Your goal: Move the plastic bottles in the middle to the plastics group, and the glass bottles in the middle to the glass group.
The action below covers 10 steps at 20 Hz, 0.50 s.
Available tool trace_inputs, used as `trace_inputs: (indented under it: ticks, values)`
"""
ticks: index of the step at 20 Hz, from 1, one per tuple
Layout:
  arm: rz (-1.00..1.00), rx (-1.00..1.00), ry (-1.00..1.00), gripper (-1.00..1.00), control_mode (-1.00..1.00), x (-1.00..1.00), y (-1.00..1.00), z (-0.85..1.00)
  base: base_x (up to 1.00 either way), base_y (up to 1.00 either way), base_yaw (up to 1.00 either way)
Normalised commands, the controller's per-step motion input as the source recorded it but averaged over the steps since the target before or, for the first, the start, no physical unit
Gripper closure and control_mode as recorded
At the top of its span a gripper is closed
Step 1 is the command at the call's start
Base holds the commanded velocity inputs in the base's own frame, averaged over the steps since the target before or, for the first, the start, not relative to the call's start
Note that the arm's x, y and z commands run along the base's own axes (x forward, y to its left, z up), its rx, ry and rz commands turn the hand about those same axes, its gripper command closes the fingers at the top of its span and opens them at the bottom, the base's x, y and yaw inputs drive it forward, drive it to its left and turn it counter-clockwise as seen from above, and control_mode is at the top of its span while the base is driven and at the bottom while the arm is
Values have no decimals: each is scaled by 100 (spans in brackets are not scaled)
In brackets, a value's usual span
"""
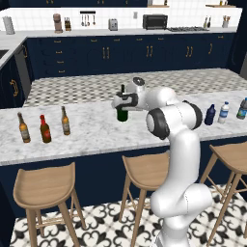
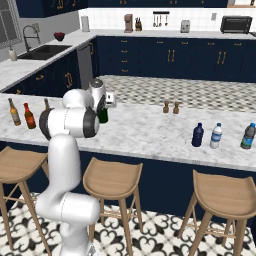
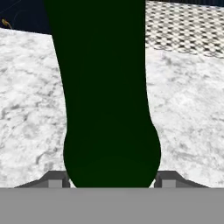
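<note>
Here the pincer [image 3: 112, 180] grips the green wine bottle [image 3: 105, 87] between both fingers

Seven bottles: two amber beer bottles [image 1: 23, 128], five others; three stools [image 1: 44, 185].

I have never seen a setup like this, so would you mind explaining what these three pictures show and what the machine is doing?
This is a rendered kitchen with a white robot arm standing at a marble counter with wooden stools. Two pictures come from cameras riding on the robot's base, behind it to its left and right. The third comes from a camera on its hand, looking along the fingers.

At the arm's end, the gripper is at a tall dark green bottle, which looms large in the hand picture with a finger on each side; it appears clamped. To the left stand two amber beer bottles with a short red-topped bottle between them. To the right stand a navy bottle, a clear water bottle and a teal bottle.
</note>
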Motion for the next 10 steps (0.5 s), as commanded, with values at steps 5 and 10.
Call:
trace_inputs:
  ticks: [5, 10]
  values:
    - [34, 0, -5, 100, -100, -46, 80, 15, 0, 0, 0]
    - [35, 0, 0, 100, -100, -38, 84, 0, 0, 0, 0]
